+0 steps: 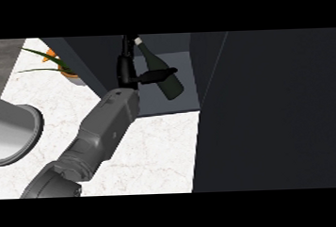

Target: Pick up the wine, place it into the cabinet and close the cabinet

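You see your left hand (133, 76) reaching into the open cabinet (177, 58), its fingers (157, 75) curled round the wine bottle (171, 88). The bottle leans inside the opening, neck up and to the left, base lower right; you cannot tell if it rests on the cabinet floor. The dark door (268, 112) fills the right side. The white marbled surface (158, 144) carries a potted plant (64, 69) at the back left, and a grey rounded rim (29, 134) shows at the left edge.
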You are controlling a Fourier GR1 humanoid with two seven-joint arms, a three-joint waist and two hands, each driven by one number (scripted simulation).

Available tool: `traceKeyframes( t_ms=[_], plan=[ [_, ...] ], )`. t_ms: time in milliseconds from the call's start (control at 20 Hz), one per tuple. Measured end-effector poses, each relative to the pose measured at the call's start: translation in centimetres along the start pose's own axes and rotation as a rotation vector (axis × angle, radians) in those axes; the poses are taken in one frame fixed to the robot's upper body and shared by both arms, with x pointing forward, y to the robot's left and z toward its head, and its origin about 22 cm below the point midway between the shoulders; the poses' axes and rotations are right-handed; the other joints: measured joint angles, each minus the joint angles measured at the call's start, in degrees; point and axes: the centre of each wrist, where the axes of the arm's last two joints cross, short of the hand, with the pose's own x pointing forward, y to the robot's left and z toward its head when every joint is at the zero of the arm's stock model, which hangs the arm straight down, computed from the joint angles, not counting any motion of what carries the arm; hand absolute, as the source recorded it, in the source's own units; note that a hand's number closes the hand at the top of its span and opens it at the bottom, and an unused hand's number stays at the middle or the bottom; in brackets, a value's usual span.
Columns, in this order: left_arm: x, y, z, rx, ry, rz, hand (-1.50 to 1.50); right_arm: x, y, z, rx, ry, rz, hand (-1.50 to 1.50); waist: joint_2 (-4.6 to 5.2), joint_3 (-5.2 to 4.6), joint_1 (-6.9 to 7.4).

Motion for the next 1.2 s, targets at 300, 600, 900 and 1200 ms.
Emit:
traceKeyframes(
  t_ms=[300, 600, 900, 1200],
  plan=[
    [-0.19, 0.02, 0.20, -0.028, -0.023, 0.029, -1.50, 0.04, 0.22, -0.01, 0.006, -0.001, -0.008, -1.50, -0.04, 0.00, 0.06],
    [-0.42, 0.08, 0.42, -0.086, -0.046, 0.055, -1.50, 0.09, 0.08, -0.09, 0.010, 0.003, -0.006, -1.50, -0.13, 0.03, 0.15],
    [-0.56, 0.11, 0.55, -0.119, -0.037, 0.074, -1.50, 0.13, 0.48, -0.15, 0.016, 0.011, -0.015, -1.50, -0.21, -0.10, 0.24],
    [-0.58, 0.14, 0.57, -0.128, -0.045, 0.136, -1.50, -0.01, 0.21, -0.24, 0.018, 0.022, -0.015, -1.50, -0.41, -0.10, 0.08]
  ],
)
